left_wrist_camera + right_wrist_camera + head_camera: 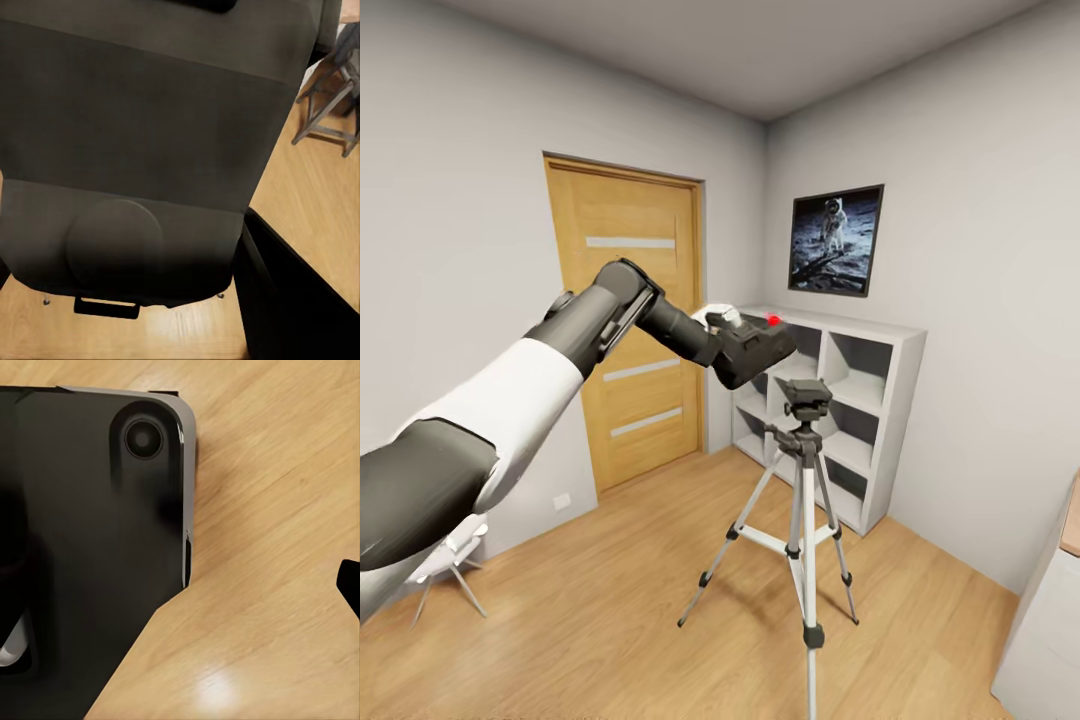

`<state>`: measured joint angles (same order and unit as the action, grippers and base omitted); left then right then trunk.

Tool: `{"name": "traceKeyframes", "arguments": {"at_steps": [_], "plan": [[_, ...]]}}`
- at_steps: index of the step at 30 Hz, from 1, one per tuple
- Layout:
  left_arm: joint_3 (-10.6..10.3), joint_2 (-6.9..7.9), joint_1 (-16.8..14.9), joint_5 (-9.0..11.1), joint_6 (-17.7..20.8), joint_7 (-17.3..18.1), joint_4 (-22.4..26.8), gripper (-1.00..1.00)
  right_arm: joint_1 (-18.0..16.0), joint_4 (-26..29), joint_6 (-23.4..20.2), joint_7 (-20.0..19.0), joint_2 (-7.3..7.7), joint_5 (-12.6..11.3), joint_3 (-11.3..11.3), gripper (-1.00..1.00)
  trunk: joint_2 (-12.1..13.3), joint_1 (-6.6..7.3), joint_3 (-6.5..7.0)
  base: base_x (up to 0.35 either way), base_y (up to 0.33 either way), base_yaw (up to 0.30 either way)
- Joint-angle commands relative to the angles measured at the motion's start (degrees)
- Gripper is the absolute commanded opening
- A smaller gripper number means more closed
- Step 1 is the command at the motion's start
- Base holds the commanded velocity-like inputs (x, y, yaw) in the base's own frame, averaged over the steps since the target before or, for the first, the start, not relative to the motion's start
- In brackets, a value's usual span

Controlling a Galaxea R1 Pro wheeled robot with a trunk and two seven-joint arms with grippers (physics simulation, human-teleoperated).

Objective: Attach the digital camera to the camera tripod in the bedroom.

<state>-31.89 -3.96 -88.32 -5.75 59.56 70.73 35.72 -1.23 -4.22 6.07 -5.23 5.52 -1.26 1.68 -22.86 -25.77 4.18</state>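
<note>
Underfoot, light wood plank floor (620,560) meets grey walls (450,200).

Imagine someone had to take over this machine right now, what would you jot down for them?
Left tool: shut on the digital camera, held up in the air, above and a little left of the tripod's head as the head camera sees it.
Right tool: jaw state cannot be told; its wrist view looks down at the wood floor past a dark body.
Camera tripod: standing upright on the bedroom floor in front of the white shelving, top plate bare.
Done: camera picked up and carried near.
Left: lower it onto the tripod head, seat it, then release.
</note>
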Motion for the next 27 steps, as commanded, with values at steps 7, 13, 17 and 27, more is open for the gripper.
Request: {"name": "traceKeyframes", "arguments": {"at_steps": [7, 13, 17, 27], "plan": [[-7.11, -0.70, 0.05, -0.68, 0.44, 5.07, 0.18, -1.00, -0.09, -0.26, 0.44, -0.23, 0.01, -0.14, 0.17, 1.00, -0.06, -0.02, -0.68, 0.000, 0.000, 0.000], [-11.24, -0.67, 0.08, -0.67, 0.44, 12.85, 0.14, -1.00, -0.09, -0.26, 0.44, -0.22, 0.01, -0.14, 0.17, 1.00, -0.06, -0.02, -1.25, 0.000, 0.000, 0.000], [-11.80, -0.66, 0.08, -0.67, 0.44, 13.43, 0.15, -1.00, -0.09, -0.26, 0.44, -0.22, 0.01, -0.14, 0.17, 1.00, -0.06, -0.02, -1.62, 0.000, 0.000, 0.000], [-11.48, -0.55, 0.08, -0.63, 0.44, 13.59, 0.43, -1.00, -0.09, -0.26, 0.49, -0.23, 0.01, -0.14, 0.17, 1.00, -0.06, -0.02, -2.14, 0.000, 0.000, 0.000]]}}
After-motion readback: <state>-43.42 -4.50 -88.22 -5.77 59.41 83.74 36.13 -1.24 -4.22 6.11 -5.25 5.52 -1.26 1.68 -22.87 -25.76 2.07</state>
